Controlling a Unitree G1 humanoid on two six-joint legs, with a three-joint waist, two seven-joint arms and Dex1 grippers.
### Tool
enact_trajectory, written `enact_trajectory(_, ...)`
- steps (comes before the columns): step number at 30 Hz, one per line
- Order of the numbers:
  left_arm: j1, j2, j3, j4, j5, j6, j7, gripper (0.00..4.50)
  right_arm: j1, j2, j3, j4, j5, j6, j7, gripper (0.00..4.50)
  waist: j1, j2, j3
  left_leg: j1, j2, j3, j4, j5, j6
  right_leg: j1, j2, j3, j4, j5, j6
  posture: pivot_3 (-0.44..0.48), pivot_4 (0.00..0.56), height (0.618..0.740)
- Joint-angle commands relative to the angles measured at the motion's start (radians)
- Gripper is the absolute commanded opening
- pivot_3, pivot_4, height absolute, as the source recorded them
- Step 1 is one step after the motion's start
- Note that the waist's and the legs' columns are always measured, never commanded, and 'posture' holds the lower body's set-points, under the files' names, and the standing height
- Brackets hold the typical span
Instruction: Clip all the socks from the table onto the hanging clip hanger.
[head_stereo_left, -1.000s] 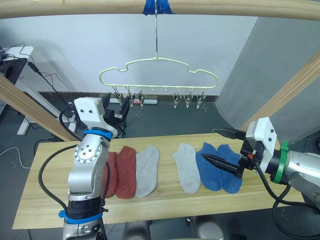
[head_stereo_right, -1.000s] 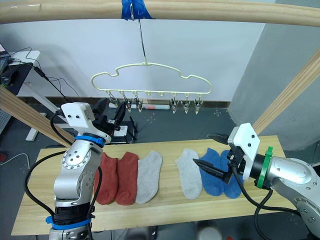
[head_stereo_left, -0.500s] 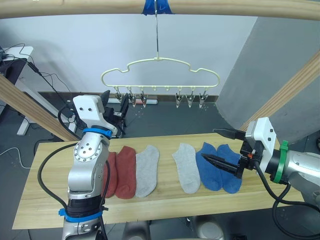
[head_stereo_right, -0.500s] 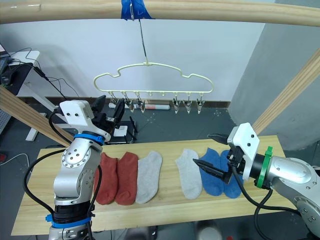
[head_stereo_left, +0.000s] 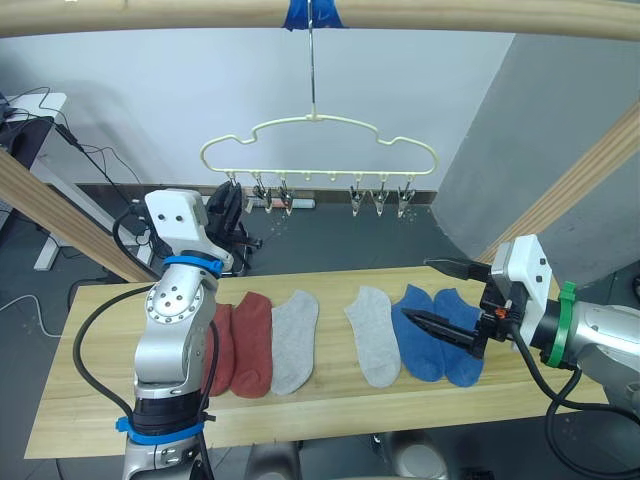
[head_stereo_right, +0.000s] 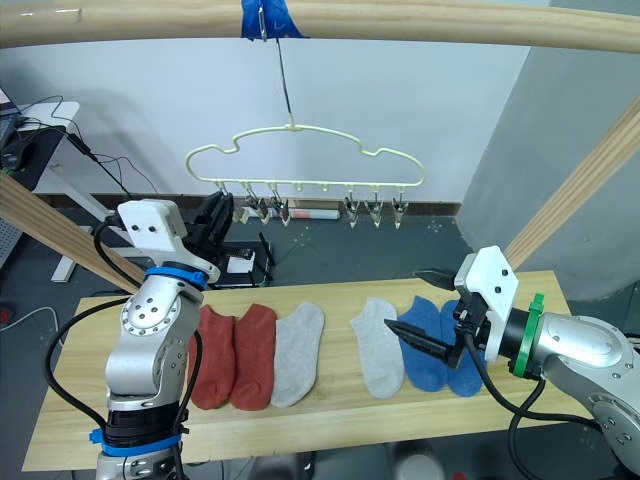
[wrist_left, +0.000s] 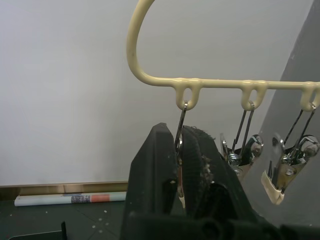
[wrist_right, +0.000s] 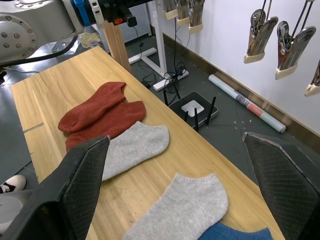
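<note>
Nearest the camera, the light wooden worktop carries all six socks in a row: from 9 o'clock toward 3 o'clock, two rust-red socks lying side by side and touching, a grey sock touching them, then, after a gap of bare wood, a second grey sock and two blue socks, the blue pair overlapping at their edges. At 3 o'clock the right end effector hangs well above the blue socks with its two black fingers spread wide, holding nothing. At 9 o'clock the left arm rises upright from the near edge, and its left end effector reaches up and back to the clip hanger; in the left wrist view its fingers are pressed together on the thin wire of the outermost clip at the hanger's left end. Farther back, at 12 o'clock, the cream hanger hangs by its metal hook from a wooden pole, with no socks on its clips.
</note>
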Motion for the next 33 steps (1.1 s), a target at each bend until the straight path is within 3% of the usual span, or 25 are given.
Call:
enact_trajectory(1,0.004,0.006,0.011,-0.046,0.009,-0.006,0.009,0.01,0.004,-0.002,-0.015,-0.017,0.008,-0.01,-0.001,4.5,0.0,0.0,0.0,0.0,0.0,0.0,0.0,0.0,0.0,0.0,0.0,0.0,0.0,0.0,0.0,-0.283,0.301,0.74)
enact_trajectory(7,0.0,0.019,0.007,-0.052,0.011,-0.011,-0.007,0.01,0.081,0.011,0.007,0.05,-0.185,-0.035,-0.096,4.5,0.0,0.0,0.0,0.0,0.0,0.0,0.0,0.0,0.0,0.0,0.0,0.0,0.0,0.0,0.0,-0.276,0.305,0.74)
enact_trajectory(11,0.005,0.04,-0.007,-0.076,0.001,-0.001,-0.042,0.01,0.181,0.107,0.027,0.165,-0.409,-0.106,-0.265,4.5,0.003,0.0,0.001,0.0,0.0,0.0,0.0,0.0,0.0,0.0,0.0,0.0,0.0,0.0,0.0,-0.266,0.322,0.74)
enact_trajectory(14,0.006,0.047,-0.01,-0.094,-0.007,0.012,-0.051,0.01,0.219,0.16,0.068,0.238,-0.501,-0.161,-0.289,4.5,0.002,0.001,0.004,0.0,0.0,0.001,0.0,0.0,0.0,-0.001,0.0,0.002,0.001,0.0,0.0,-0.257,0.335,0.74)
enact_trajectory(27,0.022,0.08,0.017,-0.172,-0.057,0.117,-0.086,0.01,0.191,0.411,0.188,0.563,-0.712,-0.304,-0.365,4.5,0.005,0.005,0.046,0.0,0.0,0.002,0.0,0.0,0.0,-0.002,0.0,0.004,0.002,0.0,0.001,-0.218,0.387,0.74)
enact_trajectory(33,0.017,0.091,0.02,-0.172,-0.073,0.132,-0.093,0.01,0.181,0.506,0.15,0.648,-0.751,-0.319,-0.434,4.5,0.005,0.006,0.051,0.001,0.0,0.003,0.0,0.0,0.0,-0.002,0.0,0.004,0.003,0.0,0.001,-0.214,0.393,0.74)
